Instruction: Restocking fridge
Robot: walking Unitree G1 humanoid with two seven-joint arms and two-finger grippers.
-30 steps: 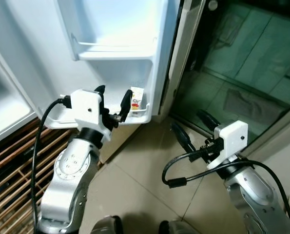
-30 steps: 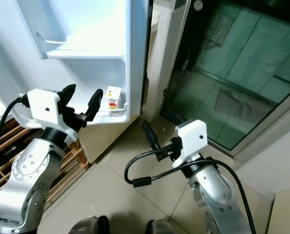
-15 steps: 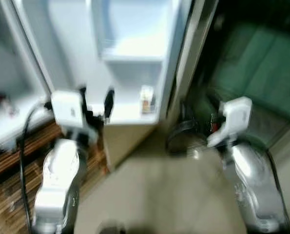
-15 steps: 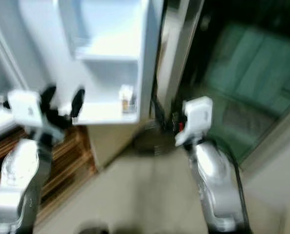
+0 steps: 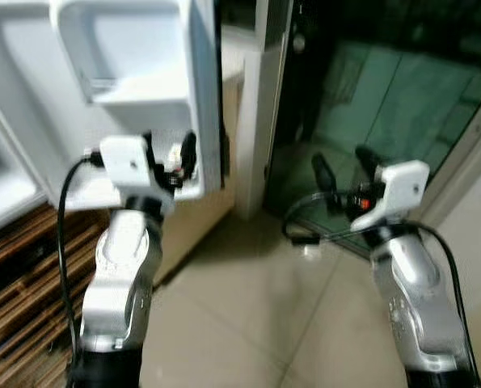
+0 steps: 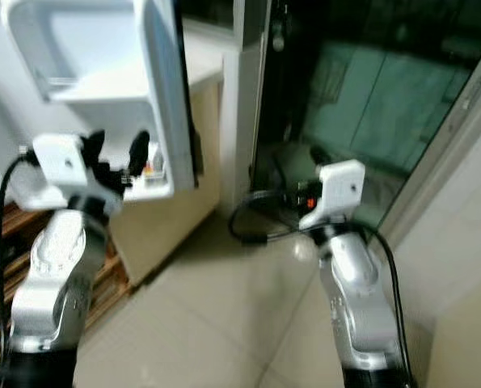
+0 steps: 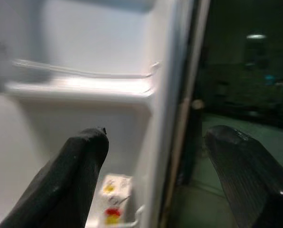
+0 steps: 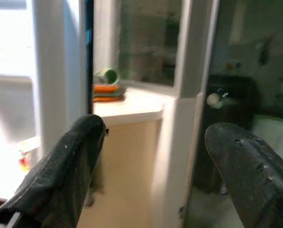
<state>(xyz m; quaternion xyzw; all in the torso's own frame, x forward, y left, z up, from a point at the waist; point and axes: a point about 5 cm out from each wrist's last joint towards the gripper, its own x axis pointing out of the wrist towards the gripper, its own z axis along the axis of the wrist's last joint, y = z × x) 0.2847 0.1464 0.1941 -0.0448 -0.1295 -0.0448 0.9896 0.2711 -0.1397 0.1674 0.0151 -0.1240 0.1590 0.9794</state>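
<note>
— Judging from the end effectors first, how far has the restocking got?

— The left end effector (image 5: 169,155) is spread wide and holds nothing; it hangs just in front of the lowest bin of the open fridge door (image 5: 201,89). The right end effector (image 5: 343,168) is also wide and empty, raised off to the robot's right, well apart from the door, in front of a dark glass panel (image 5: 386,89).

— So is anything in the fridge?

— One small carton (image 7: 112,205), white with yellow and red print, stands upright in that lowest door bin, near the door's outer edge. That placement looks done. The door shelf (image 7: 84,85) above it looks bare.

— And what is left?

— Neither arm carries a fresh item, so any further stocking would call for fetching one. The only other things are a green cup (image 8: 106,75) and something orange on a desk (image 8: 131,105) past the door; whether they are meant for the fridge cannot be told. The door stands open, so closing it likely remains too.
</note>
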